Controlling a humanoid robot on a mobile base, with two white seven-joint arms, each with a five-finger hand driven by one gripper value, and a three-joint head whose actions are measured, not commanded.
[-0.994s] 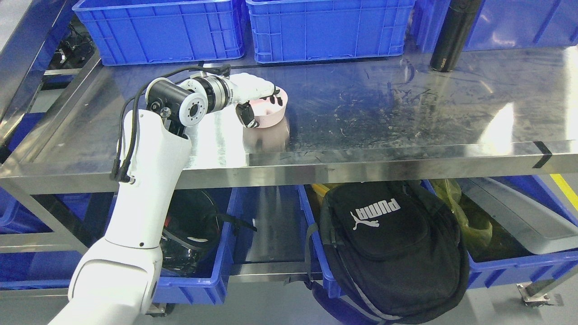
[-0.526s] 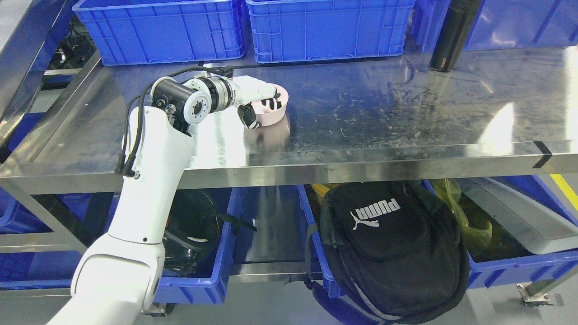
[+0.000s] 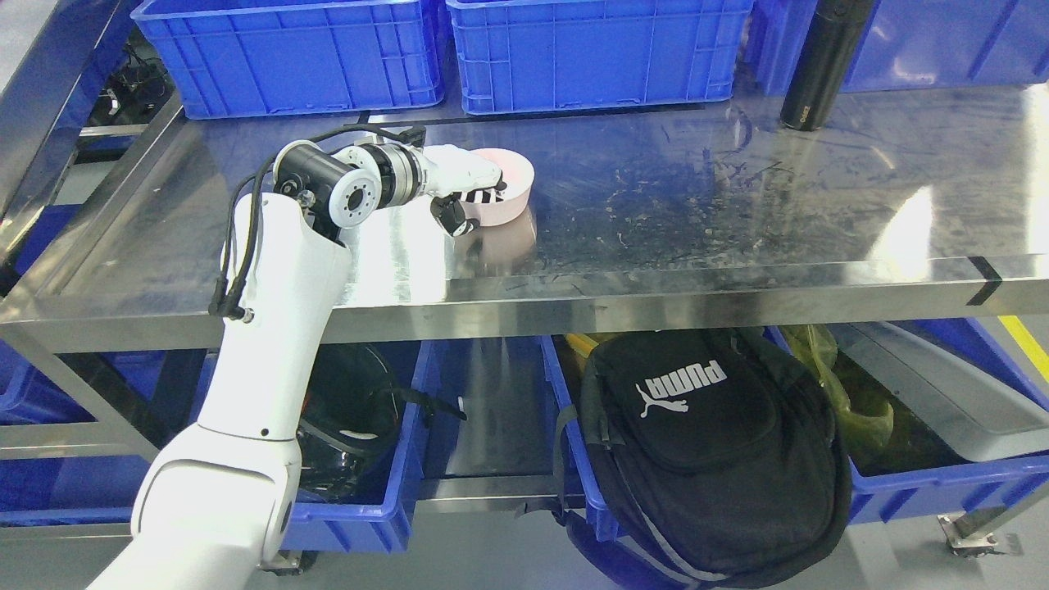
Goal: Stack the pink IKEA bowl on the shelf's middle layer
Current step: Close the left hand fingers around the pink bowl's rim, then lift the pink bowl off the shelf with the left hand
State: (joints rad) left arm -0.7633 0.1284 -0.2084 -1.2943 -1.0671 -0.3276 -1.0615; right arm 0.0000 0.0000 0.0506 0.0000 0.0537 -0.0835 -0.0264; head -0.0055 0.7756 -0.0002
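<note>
A pink bowl [image 3: 512, 188] sits upright on the steel shelf [image 3: 697, 205], left of the middle. My left hand [image 3: 471, 197] reaches in from the lower left and grips the bowl's near-left rim. Its fingers [image 3: 483, 192] hang inside the bowl and the thumb [image 3: 453, 217] presses the outer wall. The bowl's left part is hidden behind the hand. No second bowl shows on this shelf. The right arm is out of view.
Blue crates [image 3: 287, 53] [image 3: 594, 49] line the shelf's back edge. A black bottle [image 3: 815, 65] stands at the back right. Below the shelf are a black backpack [image 3: 713, 451] and more blue bins [image 3: 352, 508]. Bare steel stretches to the right of the bowl.
The hand and bowl have shifted slightly right and back along the shelf. The bowl now sits more level, its opening showing more. The hand still holds the rim.
</note>
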